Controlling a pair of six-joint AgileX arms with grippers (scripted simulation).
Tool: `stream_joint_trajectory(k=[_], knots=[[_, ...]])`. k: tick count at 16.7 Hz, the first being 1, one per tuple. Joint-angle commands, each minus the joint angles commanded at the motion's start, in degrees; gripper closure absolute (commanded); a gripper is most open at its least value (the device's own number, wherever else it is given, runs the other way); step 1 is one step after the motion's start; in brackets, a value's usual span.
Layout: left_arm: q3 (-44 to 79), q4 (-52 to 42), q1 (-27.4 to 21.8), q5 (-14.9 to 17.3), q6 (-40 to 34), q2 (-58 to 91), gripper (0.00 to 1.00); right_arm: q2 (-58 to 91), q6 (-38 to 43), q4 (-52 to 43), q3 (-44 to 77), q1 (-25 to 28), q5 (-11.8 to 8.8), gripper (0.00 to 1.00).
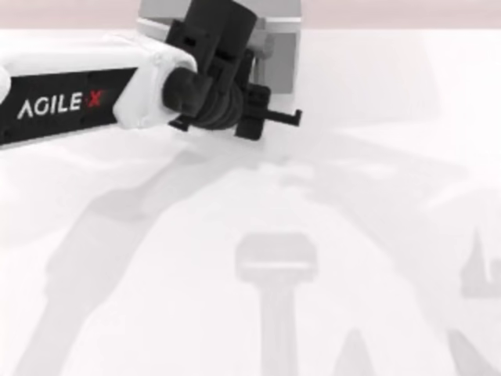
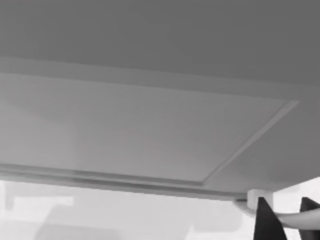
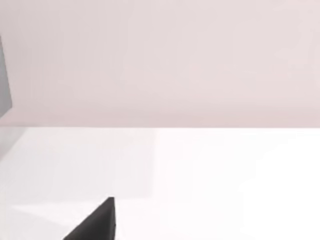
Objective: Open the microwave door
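Left arm at the microwave door handle, door not yet swung wide.

The black two-finger left gripper [image 1: 270, 117] sits at the boxy grey metallic microwave [image 1: 286, 27] at the table's far edge, its fingers [image 2: 267, 220] straddling the flat grey windowed door's [image 2: 140, 135] light bar handle [image 2: 300, 217]; I cannot tell its grip. Next, probably an arcing pull. The right arm is out of the top view.

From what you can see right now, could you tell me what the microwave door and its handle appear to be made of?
The microwave door looks like matte grey metal: flat and evenly shaded, with a framed, dull window panel. The handle looks like smooth, light plastic or painted metal; I cannot tell which.
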Motion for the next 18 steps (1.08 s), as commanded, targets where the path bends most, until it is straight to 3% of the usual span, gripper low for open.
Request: stream_joint_trajectory(k=[18], knots=[[-2.35, 0.95, 0.84, 2.33, 2.74, -1.63, 1.0, 0.0, 0.0, 0.0, 0.0, 0.0, 0.0, 0.0]])
